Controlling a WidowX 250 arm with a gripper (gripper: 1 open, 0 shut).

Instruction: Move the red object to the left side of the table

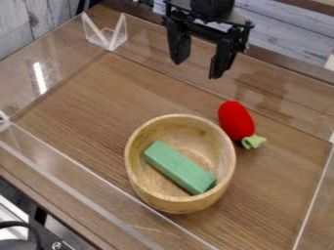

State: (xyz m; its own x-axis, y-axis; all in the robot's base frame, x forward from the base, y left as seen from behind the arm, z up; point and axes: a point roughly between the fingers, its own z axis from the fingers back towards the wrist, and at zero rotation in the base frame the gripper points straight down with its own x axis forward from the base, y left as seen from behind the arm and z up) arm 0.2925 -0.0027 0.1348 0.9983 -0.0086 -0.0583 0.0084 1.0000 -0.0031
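A: What's in the wooden bowl (182, 163)?
B: A green block (178, 167). The red strawberry toy (237, 120) lies just right of it on the tabletop (92, 98).
A: Room?
B: Bare wood left of the bowl, acrylic walls (53, 59) around. The pincer (200, 57) hangs spread above, empty.

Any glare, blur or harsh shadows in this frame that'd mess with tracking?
Camera view: bright glare streaks on the clear acrylic walls at left and rear; soft, even light on the table, shadows faint; the red object and the green block in the wooden bowl read sharp; the open gripper is dark, little detail; low resolution overall.
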